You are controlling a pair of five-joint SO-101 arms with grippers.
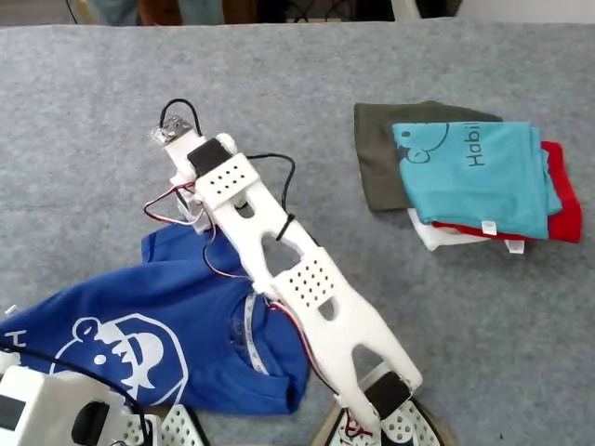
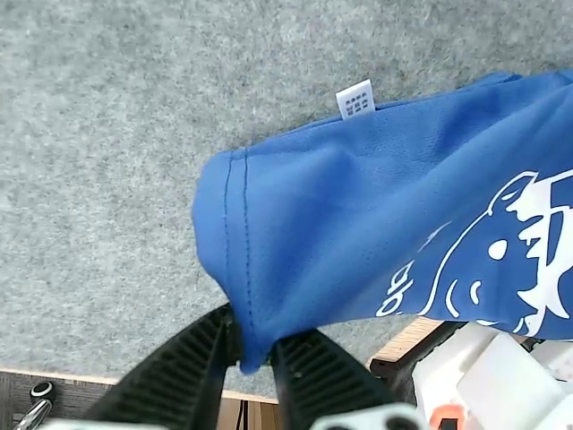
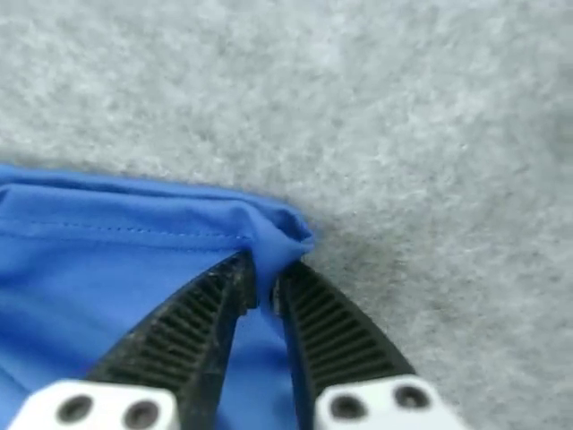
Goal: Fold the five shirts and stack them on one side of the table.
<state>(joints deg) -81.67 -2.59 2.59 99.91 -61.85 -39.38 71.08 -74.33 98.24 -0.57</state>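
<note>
Currently, item one: left gripper (image 2: 255, 339), by the surface's (image 1: 307, 65) edge, fingers (image 2: 192, 358) pinched tight on a hem corner of the blue shirt (image 1: 158, 325).
Item two: that shirt, lower left of the high view, spread and rumpled.
Item three: right gripper (image 3: 266, 273), fingers clamped on another corner.
Item four: stack of folded shirts (image 1: 469, 172), right of frame, four visible, well apart.
Handling note, by judgement: raise both corners level, keep the cloth taut, and fold it over evenly.

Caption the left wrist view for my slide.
Left gripper pinching the blue shirt by its hem, gray felt table beneath.
</note>
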